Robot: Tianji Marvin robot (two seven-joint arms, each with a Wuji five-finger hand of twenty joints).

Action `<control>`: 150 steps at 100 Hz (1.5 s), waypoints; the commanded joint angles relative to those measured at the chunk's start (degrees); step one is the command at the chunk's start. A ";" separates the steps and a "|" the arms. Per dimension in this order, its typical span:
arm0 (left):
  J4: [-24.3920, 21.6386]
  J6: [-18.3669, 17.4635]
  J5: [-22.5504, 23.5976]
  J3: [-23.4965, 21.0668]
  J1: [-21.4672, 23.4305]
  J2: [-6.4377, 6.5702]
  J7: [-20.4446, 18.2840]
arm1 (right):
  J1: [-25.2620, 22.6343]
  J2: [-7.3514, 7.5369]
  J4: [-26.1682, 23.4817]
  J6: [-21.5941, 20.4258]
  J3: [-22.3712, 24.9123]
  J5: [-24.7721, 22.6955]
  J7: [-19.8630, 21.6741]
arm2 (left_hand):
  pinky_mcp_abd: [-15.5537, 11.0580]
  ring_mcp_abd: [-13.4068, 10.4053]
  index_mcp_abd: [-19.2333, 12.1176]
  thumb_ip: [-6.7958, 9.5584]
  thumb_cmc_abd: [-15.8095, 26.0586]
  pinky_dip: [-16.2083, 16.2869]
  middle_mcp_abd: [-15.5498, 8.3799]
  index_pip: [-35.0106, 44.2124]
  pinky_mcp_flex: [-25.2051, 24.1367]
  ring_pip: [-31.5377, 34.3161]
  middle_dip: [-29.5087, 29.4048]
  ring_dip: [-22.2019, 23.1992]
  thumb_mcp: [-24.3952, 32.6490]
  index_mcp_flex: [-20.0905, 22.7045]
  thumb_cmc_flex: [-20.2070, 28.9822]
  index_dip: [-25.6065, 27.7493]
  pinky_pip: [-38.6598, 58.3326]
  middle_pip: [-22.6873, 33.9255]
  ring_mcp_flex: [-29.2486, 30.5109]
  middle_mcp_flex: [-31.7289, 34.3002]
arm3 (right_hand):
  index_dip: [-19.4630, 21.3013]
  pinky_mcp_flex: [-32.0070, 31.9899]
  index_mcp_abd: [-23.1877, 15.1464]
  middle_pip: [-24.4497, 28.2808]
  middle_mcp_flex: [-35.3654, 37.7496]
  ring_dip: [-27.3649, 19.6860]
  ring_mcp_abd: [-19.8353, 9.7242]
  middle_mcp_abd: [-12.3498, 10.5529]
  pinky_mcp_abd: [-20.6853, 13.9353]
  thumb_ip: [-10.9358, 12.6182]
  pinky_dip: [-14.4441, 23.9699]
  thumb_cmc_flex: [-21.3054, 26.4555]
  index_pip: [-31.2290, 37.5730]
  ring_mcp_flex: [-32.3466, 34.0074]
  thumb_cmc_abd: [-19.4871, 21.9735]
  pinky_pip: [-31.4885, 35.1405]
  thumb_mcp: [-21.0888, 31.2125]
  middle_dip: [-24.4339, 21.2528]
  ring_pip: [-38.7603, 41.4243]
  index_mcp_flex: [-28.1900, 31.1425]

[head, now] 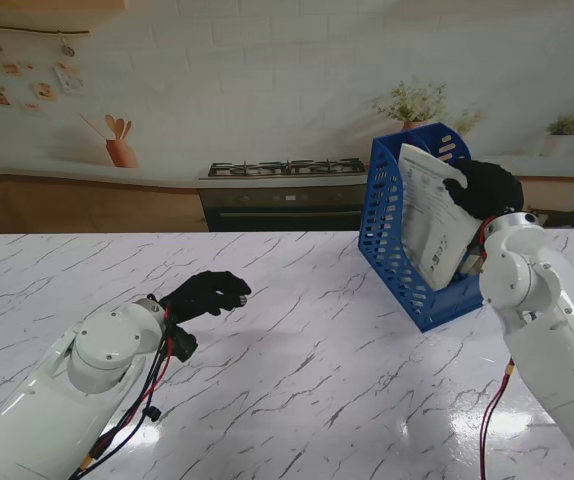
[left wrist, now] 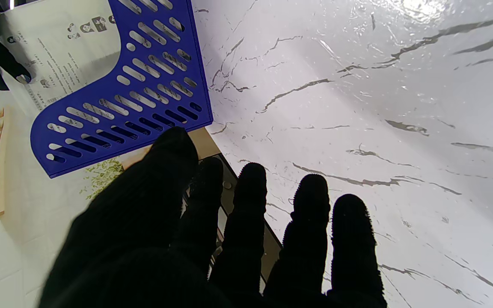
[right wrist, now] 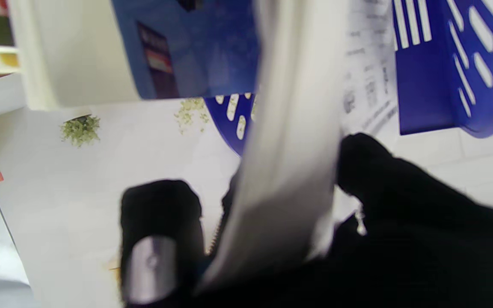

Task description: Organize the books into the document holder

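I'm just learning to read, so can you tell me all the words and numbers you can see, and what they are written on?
No text here can be read.
White booklet, held by the right hand in the blue document holder: rows of small print and little pictures, too small to read.
Same booklet in the right wrist view: print too blurred to read.
Left hand, marble table: no writing on them.

No text legible. White booklet (head: 435, 215) carries printed lines and small icons (too small, blurred). No brands or numbers.
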 commanded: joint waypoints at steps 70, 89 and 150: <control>0.58 -1.77 -0.73 0.53 -0.23 -0.29 -0.64 | -4.65 -0.30 -6.63 1.91 1.68 -1.41 1.80 | -1.10 -1.71 -2.01 0.13 -0.29 -0.28 -1.38 -0.49 -0.45 0.60 -0.52 0.59 -0.37 -0.28 -0.24 -0.68 -0.30 -0.08 0.17 0.37 | -13.87 -30.69 -2.68 -35.02 -11.80 -21.90 13.84 5.76 14.04 4.95 -13.54 -11.93 -23.63 -19.10 6.59 -20.44 -14.02 -20.09 -57.86 -3.32; 0.46 -1.53 -0.68 0.41 -0.22 -0.26 -0.71 | -5.54 -0.41 -8.53 1.79 2.53 -1.18 1.53 | -1.21 -1.74 -2.02 0.29 -0.04 -0.36 -1.30 -0.92 -0.60 0.46 -0.71 0.55 -0.43 -0.26 -0.53 -0.92 -0.45 -0.30 -0.07 0.08 | -16.87 -44.57 -0.82 -43.07 -18.45 -26.85 14.77 7.23 16.12 4.68 -17.31 -13.31 -29.54 -29.04 6.12 -34.00 -20.79 -24.90 -69.33 -5.05; -0.40 -1.72 -0.44 -0.65 0.84 -0.12 -0.81 | -12.12 -0.81 -24.62 1.37 5.87 0.68 3.81 | -1.52 -1.80 -1.79 1.15 0.62 -0.61 -1.11 -2.41 -0.85 -0.03 -1.93 0.35 -0.03 -1.18 -1.29 -1.54 -0.80 -1.52 -0.38 -0.60 | -23.02 -63.09 3.72 -50.90 -23.08 -32.22 14.51 8.21 14.25 5.08 -24.56 -14.72 -34.32 -39.40 5.85 -54.00 -23.48 -30.12 -77.29 -5.47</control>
